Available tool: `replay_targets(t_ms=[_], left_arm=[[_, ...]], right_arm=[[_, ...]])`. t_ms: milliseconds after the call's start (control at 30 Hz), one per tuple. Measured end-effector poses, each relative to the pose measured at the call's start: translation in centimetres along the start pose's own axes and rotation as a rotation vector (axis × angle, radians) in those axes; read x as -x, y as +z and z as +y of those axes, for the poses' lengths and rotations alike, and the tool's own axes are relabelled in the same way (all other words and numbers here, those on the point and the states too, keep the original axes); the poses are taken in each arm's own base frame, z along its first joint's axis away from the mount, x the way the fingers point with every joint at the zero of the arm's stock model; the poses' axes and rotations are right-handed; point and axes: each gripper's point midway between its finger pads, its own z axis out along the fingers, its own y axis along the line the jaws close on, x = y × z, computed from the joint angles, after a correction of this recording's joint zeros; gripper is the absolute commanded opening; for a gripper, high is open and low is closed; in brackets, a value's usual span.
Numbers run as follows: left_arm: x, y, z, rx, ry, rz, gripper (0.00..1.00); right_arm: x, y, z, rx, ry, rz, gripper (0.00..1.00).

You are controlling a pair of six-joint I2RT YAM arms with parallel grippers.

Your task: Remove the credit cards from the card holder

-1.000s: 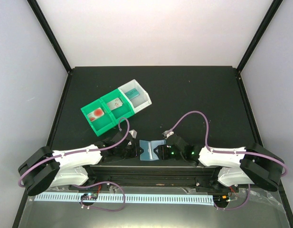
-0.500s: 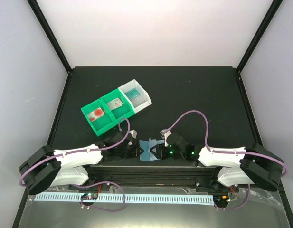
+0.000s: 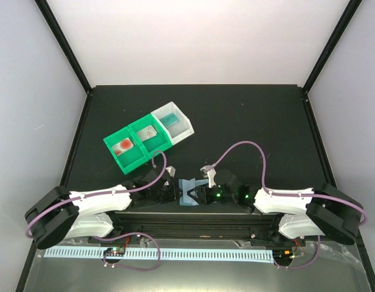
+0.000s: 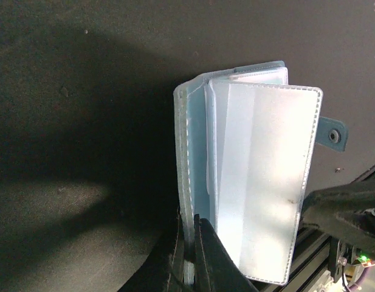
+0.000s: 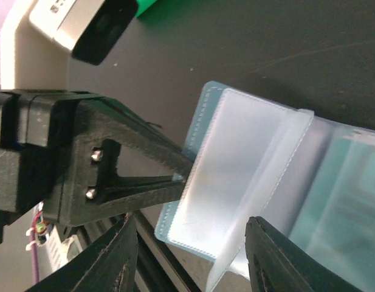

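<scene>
The slate-blue card holder [image 3: 188, 192] lies open near the front edge, between the two grippers, with its translucent sleeves [image 4: 260, 182] fanned upward. My left gripper [image 4: 193, 246] is shut on the edge of the holder's left cover [image 4: 186, 152]. My right gripper [image 5: 193, 261] is open, its fingers [image 5: 108, 261] standing either side of a raised sleeve [image 5: 236, 176] without pinching it. The holder's blue cover [image 5: 351, 201] shows through a sleeve at the right of the right wrist view. The left gripper's fingers [image 5: 138, 176] touch the holder's far edge there.
A green two-compartment tray [image 3: 117, 159] and a white tray [image 3: 186, 123] stand together at the left rear, each holding small flat items. The arms' base rail [image 3: 193, 219] runs just in front of the holder.
My right gripper has moved left, closer over the holder, and its jaws have narrowed a little. The holder's sleeves have been pushed up and bunched toward the left gripper, which has not moved.
</scene>
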Motion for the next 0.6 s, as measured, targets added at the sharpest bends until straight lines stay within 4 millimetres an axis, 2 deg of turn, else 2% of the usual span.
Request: replay_targets(t_ms=[333, 500, 600], left_arm=[[0.0, 0.0, -0.1, -0.007, -0.012, -0.004, 0.02], [0.0, 0.1, 0.0, -0.007, -0.015, -0.005, 0.01], [0.0, 0.1, 0.0, -0.008, -0.015, -0.005, 0.02]], right_arm=[[-0.6, 0.2, 1.1, 0.064, -0.023, 0.038, 0.73], [0.0, -0.6, 1.2, 0.051, -0.034, 0.012, 0.82], [0.4, -1.3, 1.2, 0.036, -0.042, -0.008, 0.83]])
